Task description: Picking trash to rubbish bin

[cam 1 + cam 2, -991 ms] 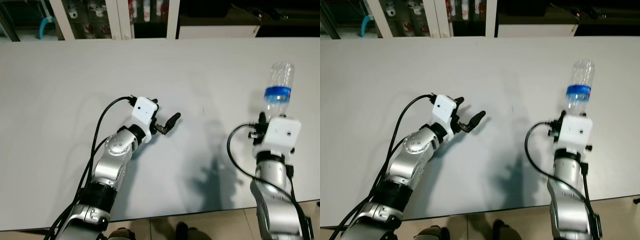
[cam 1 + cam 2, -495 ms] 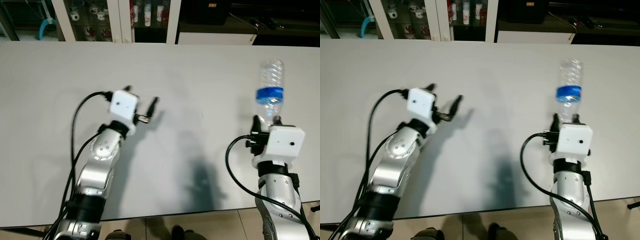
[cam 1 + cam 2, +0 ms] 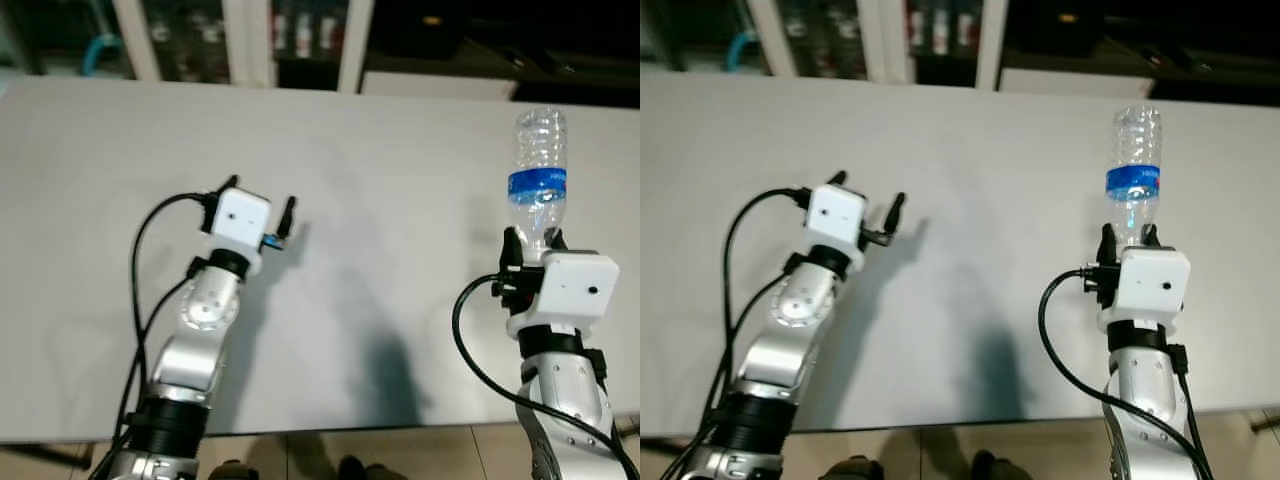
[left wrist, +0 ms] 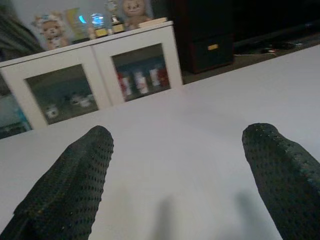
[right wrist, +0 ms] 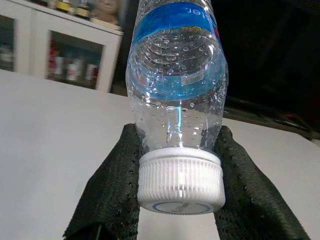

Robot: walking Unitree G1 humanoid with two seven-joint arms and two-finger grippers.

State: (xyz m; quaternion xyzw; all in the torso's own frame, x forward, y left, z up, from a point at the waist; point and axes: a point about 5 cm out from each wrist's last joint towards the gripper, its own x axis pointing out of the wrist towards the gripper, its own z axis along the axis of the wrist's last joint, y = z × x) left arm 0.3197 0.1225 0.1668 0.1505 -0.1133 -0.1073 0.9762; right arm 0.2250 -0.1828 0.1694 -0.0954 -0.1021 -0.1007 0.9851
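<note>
Right pincer (image 5: 175, 200) clamped around the neck of a clear plastic bottle (image 3: 538, 190) with blue label, cap end toward the wrist, held above the white tabletop (image 3: 400, 160) near its right edge, left pincer (image 3: 262, 205) spread wide and empty over the tabletop's left half

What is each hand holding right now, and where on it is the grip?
The right hand grips the clear plastic bottle by its neck, just above the white cap, bottle upside down. The left hand is open over the table, holding nothing.
</note>
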